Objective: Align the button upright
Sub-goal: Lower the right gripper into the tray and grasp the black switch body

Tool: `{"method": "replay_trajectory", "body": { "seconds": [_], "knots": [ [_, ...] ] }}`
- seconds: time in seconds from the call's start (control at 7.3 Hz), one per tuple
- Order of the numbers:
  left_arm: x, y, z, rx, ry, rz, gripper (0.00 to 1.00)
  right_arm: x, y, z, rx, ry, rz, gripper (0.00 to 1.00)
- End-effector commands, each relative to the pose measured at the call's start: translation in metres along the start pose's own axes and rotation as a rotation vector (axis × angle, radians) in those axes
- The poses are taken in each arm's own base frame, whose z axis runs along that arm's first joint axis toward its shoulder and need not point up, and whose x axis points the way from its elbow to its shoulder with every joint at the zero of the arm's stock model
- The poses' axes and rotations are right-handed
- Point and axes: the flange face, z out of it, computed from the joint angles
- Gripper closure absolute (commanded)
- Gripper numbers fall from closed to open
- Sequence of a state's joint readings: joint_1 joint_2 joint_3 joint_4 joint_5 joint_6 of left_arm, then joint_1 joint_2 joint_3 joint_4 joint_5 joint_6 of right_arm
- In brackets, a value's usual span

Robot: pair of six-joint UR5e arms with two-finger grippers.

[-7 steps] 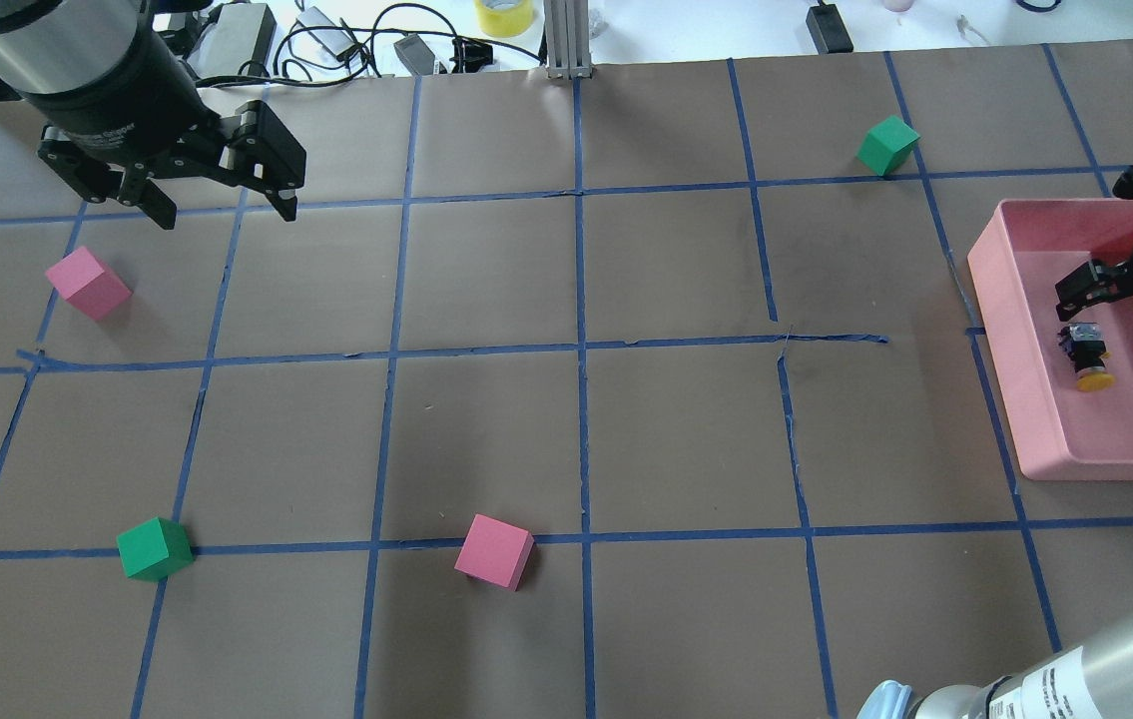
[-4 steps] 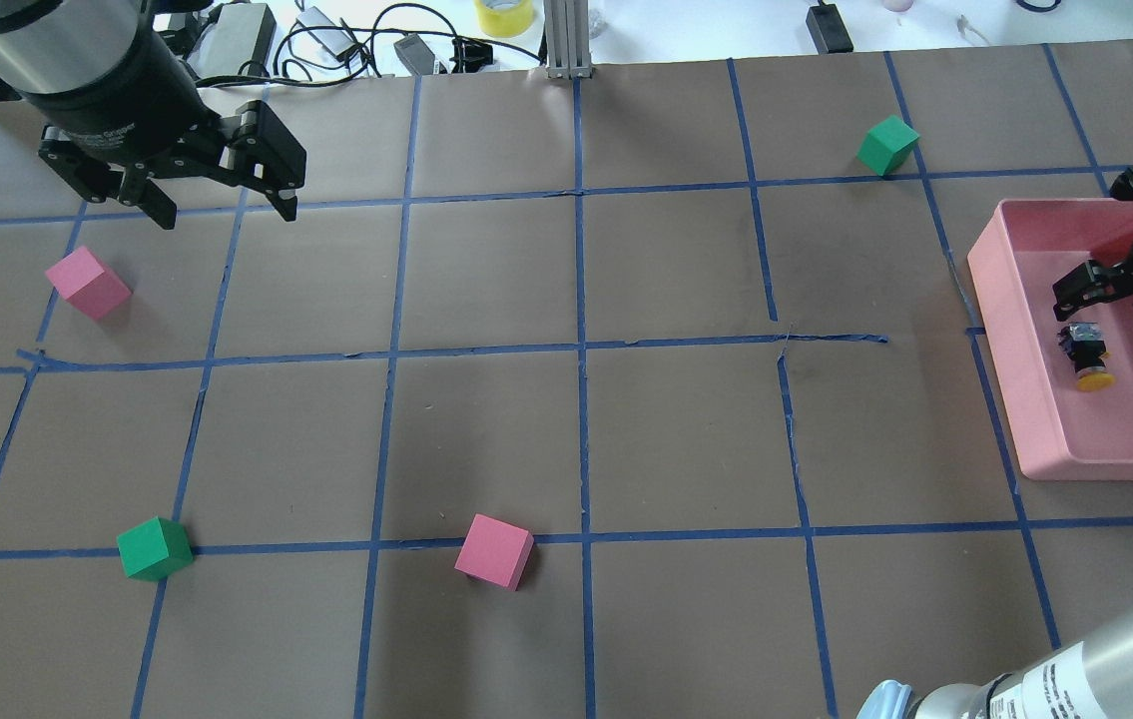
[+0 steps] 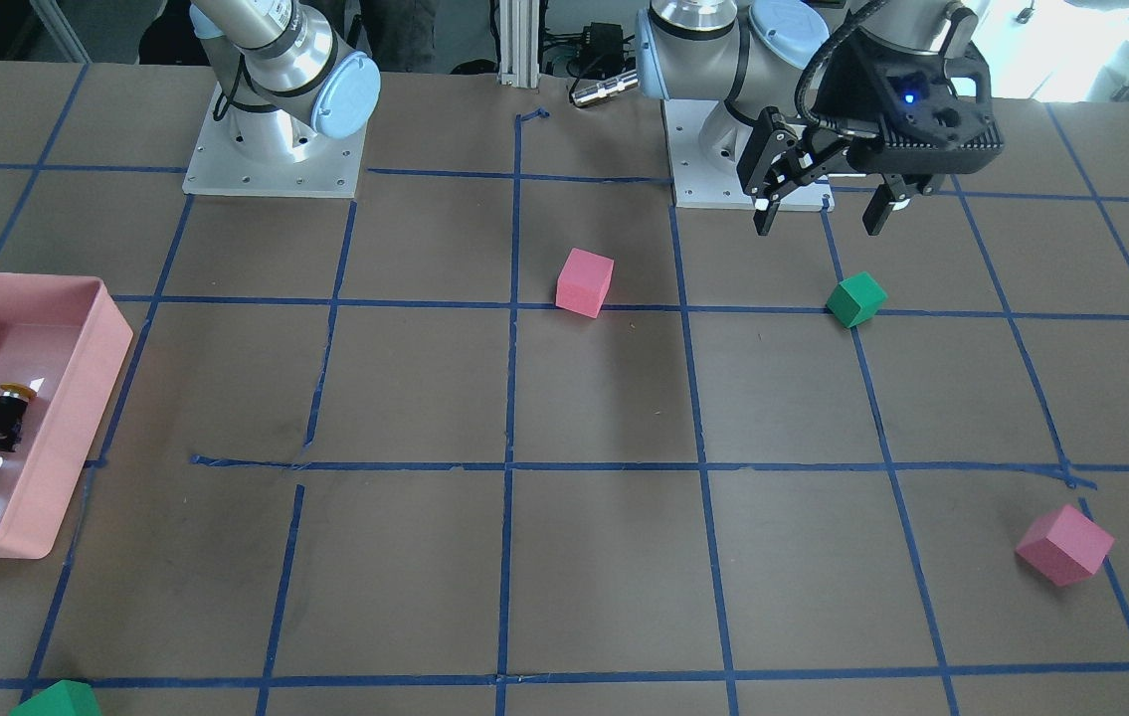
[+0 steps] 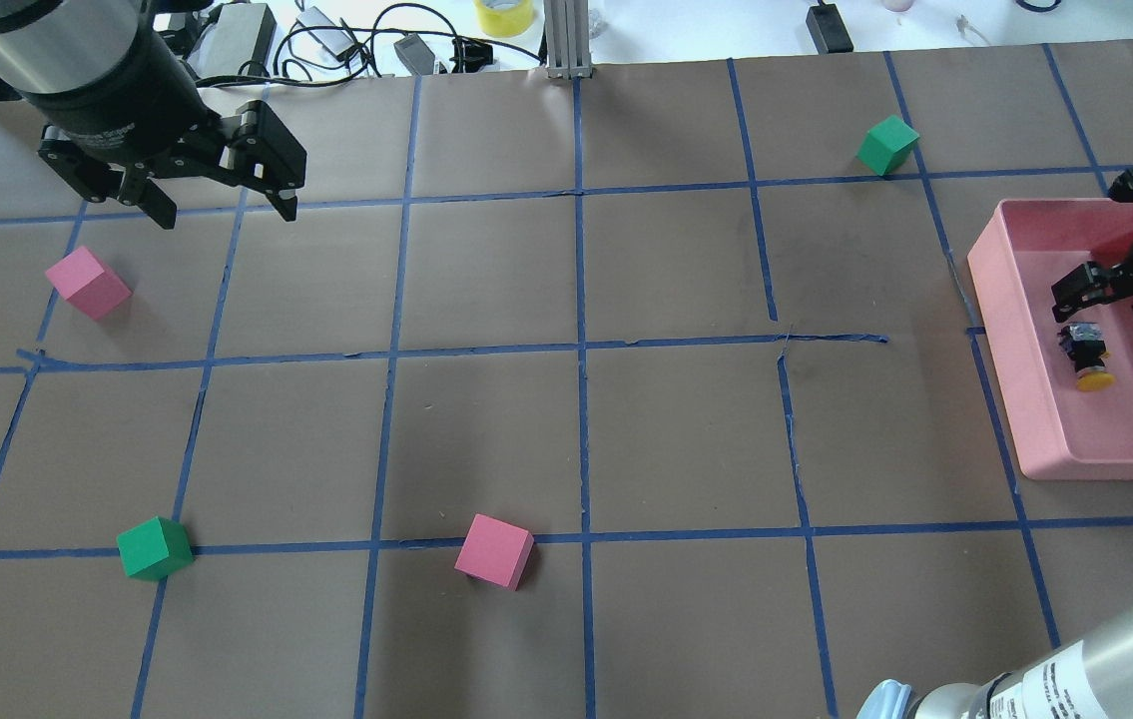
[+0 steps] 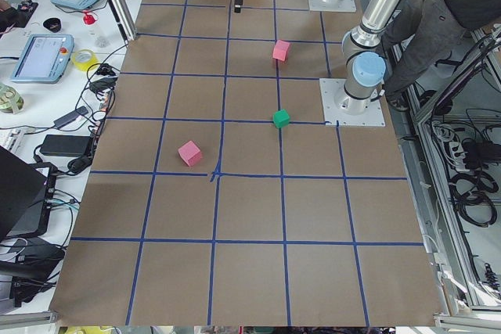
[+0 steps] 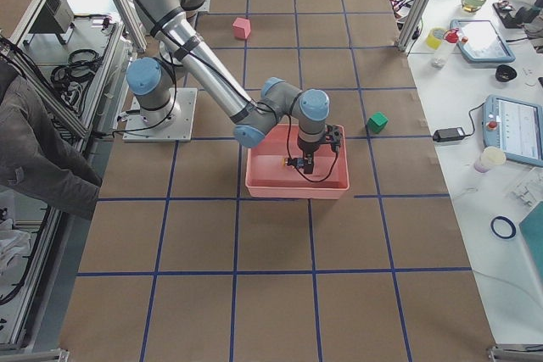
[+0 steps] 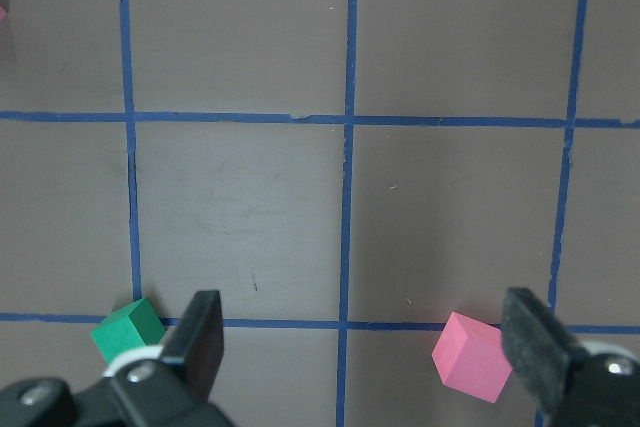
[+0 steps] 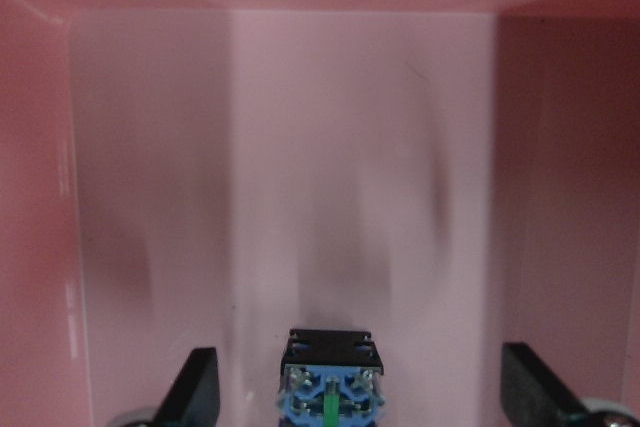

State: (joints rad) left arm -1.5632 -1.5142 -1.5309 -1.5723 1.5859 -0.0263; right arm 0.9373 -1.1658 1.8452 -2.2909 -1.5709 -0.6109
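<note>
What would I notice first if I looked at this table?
Probably the big pink plastic tray at the table's end on the robot's right. There the open right gripper hangs right by a tiny yellow-capped black push-button lying on its side. Next come two pink foam cubes and two green foam cubes, scattered over the brown, blue-taped table, with the open left gripper hovering at its far left.

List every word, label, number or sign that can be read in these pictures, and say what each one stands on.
No text reads cleanly.
Black body of the left gripper: one pale printed line, too blurred to read.
Silver tube of the right arm: a white label with dark print, too small to read.
Blue-framed tablet screen on the side bench: display too small to read.
</note>
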Motion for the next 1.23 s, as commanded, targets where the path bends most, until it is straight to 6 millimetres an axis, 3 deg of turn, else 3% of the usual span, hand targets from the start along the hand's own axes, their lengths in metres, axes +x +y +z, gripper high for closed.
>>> {"method": "replay_trajectory", "body": {
  "seconds": [0.0,0.55,0.68,0.82,0.96,1.1],
  "knots": [
    [-0.0006,-0.0002,-0.0001,0.000,0.001,-0.001,0.00,-0.0014,0.0031,0.0036,-0.014,-0.003,-0.003,0.01],
    [-0.0011,-0.0017,0.0012,0.000,0.003,-0.003,0.00,-0.0072,0.0100,0.0122,-0.025,-0.019,-0.003,0.04],
    [-0.0002,-0.0005,0.0007,-0.001,-0.002,0.000,0.00,-0.0055,0.0094,0.0100,-0.021,-0.015,-0.003,0.13],
    [0.0000,-0.0009,0.0015,-0.003,0.000,0.000,0.00,-0.0057,0.0108,0.0112,-0.032,-0.004,-0.006,0.32],
    [-0.0005,-0.0024,0.0027,-0.003,0.001,-0.001,0.00,-0.0048,0.0117,0.0097,-0.035,0.000,-0.005,0.60],
    [0.0001,-0.0023,0.0046,-0.009,0.000,0.000,0.00,-0.0051,0.0122,0.0095,-0.035,0.000,-0.008,0.78]
  ]
}}
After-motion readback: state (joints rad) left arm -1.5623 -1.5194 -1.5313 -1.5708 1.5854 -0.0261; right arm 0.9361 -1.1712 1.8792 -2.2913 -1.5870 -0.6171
